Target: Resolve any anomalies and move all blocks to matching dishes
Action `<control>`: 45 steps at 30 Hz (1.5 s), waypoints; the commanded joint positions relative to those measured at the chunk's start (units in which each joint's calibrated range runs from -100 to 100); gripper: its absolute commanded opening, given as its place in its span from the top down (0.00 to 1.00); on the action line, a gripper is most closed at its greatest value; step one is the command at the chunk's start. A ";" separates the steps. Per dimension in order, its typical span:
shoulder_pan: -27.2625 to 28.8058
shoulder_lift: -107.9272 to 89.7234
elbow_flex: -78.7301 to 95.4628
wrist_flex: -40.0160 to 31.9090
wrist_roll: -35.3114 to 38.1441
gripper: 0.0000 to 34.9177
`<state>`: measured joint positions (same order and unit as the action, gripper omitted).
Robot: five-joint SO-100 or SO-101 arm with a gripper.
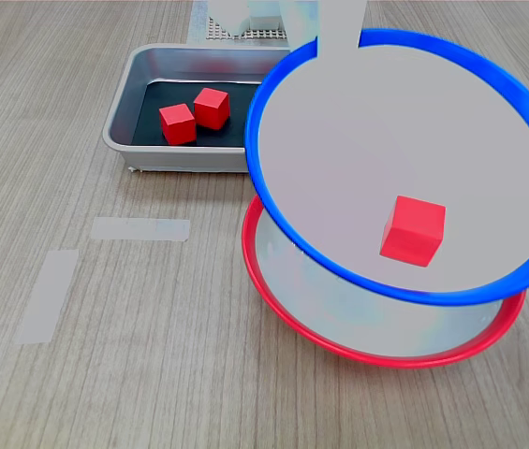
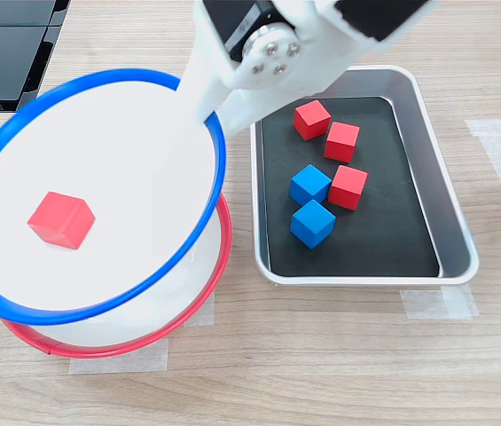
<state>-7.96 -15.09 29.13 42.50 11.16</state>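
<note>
Above the red-rimmed dish, the blue-rimmed dish is held tilted and raised, overlapping most of the lower dish in both exterior views. One white finger of the gripper lies across the inside of the blue-rimmed dish at its rim; a second finger sits behind the rim on the tray side. The claw appears clamped on the rim of the blue-rimmed dish. In the first exterior view, the same finger enters from the top edge and crosses the rim.

One red block rests on the pale inside of the blue-rimmed dish, toward the second exterior view's left. In the first exterior view this block sits low and right of the dish centre.

Beside the dishes, on the second exterior view's right, the grey metal tray holds five blocks on its black liner: three red blocks and two blue blocks. The first exterior view shows only two red blocks in the tray; the blue-rimmed dish hides the rest.

Strips of pale tape lie on the wooden table.
</note>
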 commanded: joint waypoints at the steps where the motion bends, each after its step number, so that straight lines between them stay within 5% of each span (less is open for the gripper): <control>1: 2.08 -5.00 -0.68 -0.11 -0.29 1.00; 6: 7.73 -7.55 -0.23 -0.61 1.12 1.00; 18: 22.79 -6.19 13.34 -19.18 6.15 1.00; 31: 27.31 2.00 24.63 -39.15 7.62 1.00; 45: 29.00 12.91 17.16 -41.55 6.40 1.00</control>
<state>20.53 -2.47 50.00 2.20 18.10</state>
